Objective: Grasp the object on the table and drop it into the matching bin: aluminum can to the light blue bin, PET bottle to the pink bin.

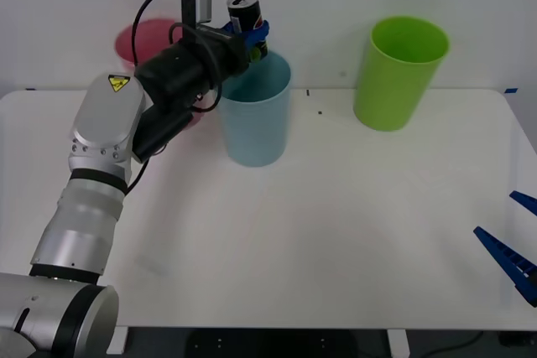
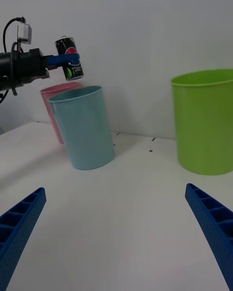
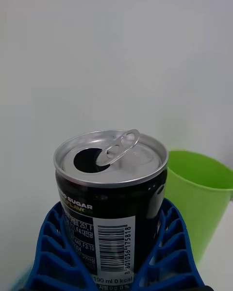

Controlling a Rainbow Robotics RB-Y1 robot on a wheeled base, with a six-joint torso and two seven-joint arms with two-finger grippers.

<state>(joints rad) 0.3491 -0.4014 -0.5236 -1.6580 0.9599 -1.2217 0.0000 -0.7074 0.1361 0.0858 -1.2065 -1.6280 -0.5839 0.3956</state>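
The aluminum can [image 1: 246,16] is small and dark with a silver lid and a raised pull-tab. My left gripper [image 1: 256,38] is shut on it and holds it upright in the air, just above the far rim of the light blue bin [image 1: 257,119]. From the right wrist the can [image 2: 70,64] hangs over the light blue bin [image 2: 83,128]. Up close, blue ribbed fingers [image 3: 167,252] wrap the can [image 3: 110,199]. The pink bin [image 1: 143,42] stands behind my left arm, partly hidden. My right gripper [image 1: 518,236] rests open at the right edge of the table [image 1: 336,241].
A lime green bin [image 1: 398,71] stands at the back right of the table, well apart from the blue one. The pink bin [image 2: 57,107] sits close behind the light blue bin. A white wall runs behind the table.
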